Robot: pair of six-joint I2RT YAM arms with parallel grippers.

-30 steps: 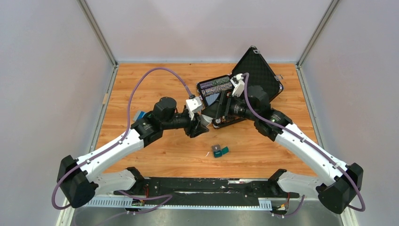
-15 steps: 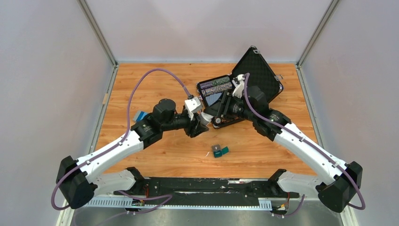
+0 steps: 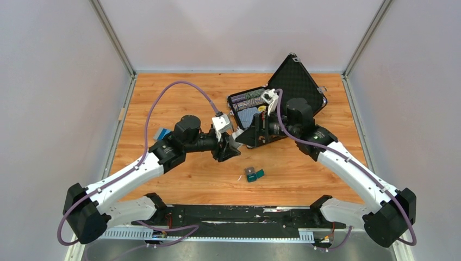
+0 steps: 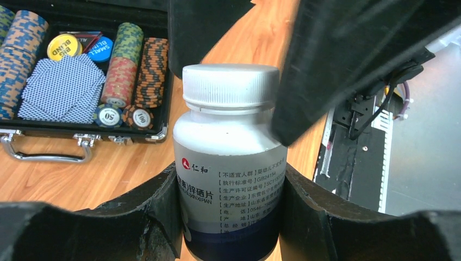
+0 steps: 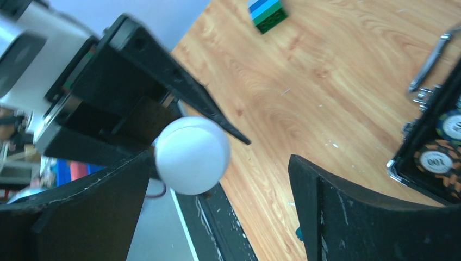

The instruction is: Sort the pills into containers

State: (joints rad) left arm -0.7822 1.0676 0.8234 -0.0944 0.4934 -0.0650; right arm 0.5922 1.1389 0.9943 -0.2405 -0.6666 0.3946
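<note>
My left gripper [image 4: 228, 174] is shut on a white pill bottle [image 4: 231, 163] with a white screw cap and a printed label, holding it above the table. In the top view the left gripper [image 3: 231, 145] meets my right gripper [image 3: 247, 133] in front of the chip case. My right gripper [image 5: 220, 163] is open, its jaws wide on either side of the bottle's cap [image 5: 191, 155] without touching it. The tiny dark-teal container [image 3: 253, 174] lies on the wood with its lid open, nearer the front and apart from both grippers. No loose pills show.
A black chip case [image 3: 282, 92] stands open at the back right, filled with poker chips and cards [image 4: 65, 87]. A small blue-green block [image 3: 161, 133] lies left of the left arm and also shows in the right wrist view [image 5: 266, 11]. The black front rail [image 3: 239, 215] runs along the near edge.
My right gripper has turned in place at the bottle's cap. My left gripper has stayed in place with the bottle. The teal container has not moved.
</note>
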